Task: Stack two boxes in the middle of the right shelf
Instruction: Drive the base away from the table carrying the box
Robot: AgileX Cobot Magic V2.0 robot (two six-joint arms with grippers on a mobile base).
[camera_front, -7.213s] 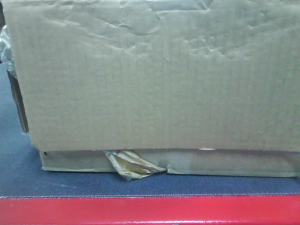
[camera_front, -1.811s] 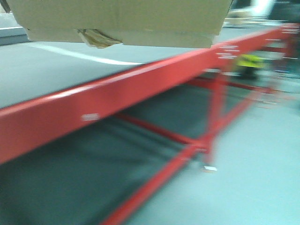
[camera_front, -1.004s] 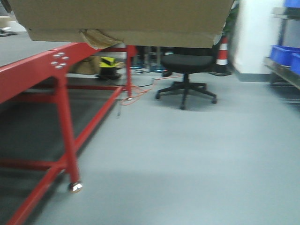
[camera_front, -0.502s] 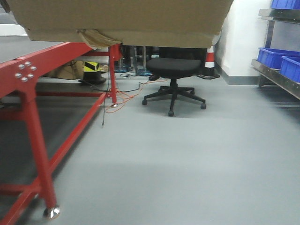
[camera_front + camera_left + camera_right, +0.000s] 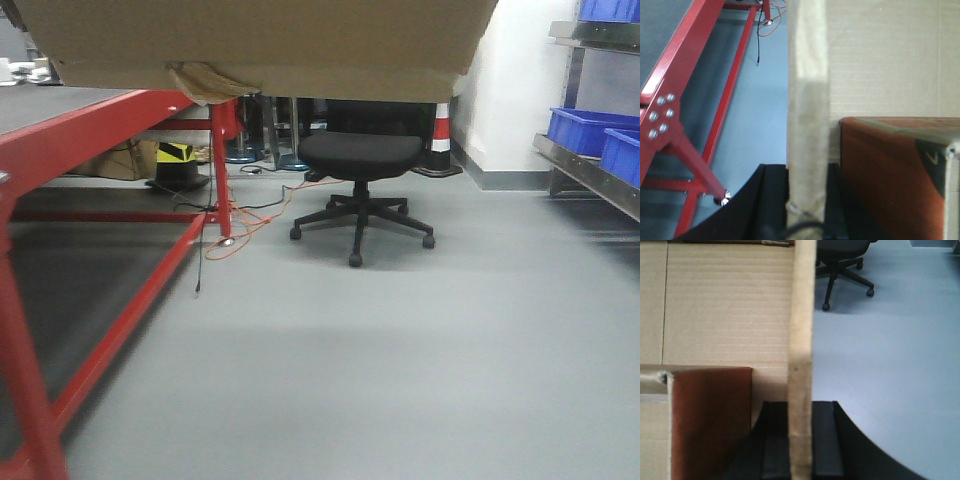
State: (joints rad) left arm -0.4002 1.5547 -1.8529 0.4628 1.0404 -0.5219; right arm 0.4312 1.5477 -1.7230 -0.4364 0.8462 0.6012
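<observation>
I hold the large box (image 5: 250, 30) at the top of the front view, with nothing touching beneath it. My left gripper (image 5: 807, 200) is clamped on one side wall of the large box, and my right gripper (image 5: 801, 440) on the other. Grey floor (image 5: 400, 350) lies open ahead, between the red table (image 5: 100, 120) on the left and the shelf (image 5: 590, 170) at the right edge. A chair (image 5: 362, 160) stands far in the middle. Since half a second ago, the table's bolted leg has slid to the left edge of the view and the chair sits slightly lower.
</observation>
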